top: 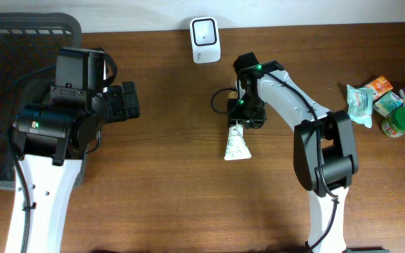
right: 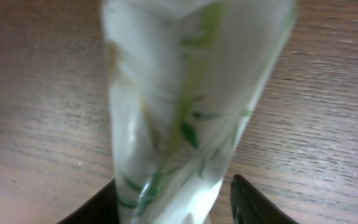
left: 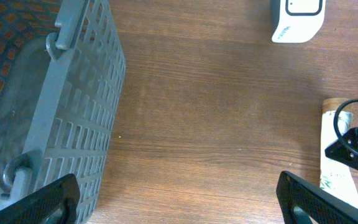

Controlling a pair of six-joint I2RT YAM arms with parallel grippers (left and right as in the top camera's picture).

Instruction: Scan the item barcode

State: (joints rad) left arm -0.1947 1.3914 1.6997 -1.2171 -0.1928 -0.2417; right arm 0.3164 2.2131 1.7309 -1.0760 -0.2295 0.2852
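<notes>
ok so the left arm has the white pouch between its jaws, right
No, the right arm has the white pouch between its jaws, as the overhead and right wrist views show. The left arm has its jaws open with nothing in them.

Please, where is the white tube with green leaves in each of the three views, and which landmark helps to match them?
Overhead: the white tube is just right of centre, below the scanner.
Left wrist: the tube is at the right edge, lower half; the scanner at top right.
Right wrist: the tube fills the middle; no scanner.
Shared landmark: the scanner, in two views.
</notes>
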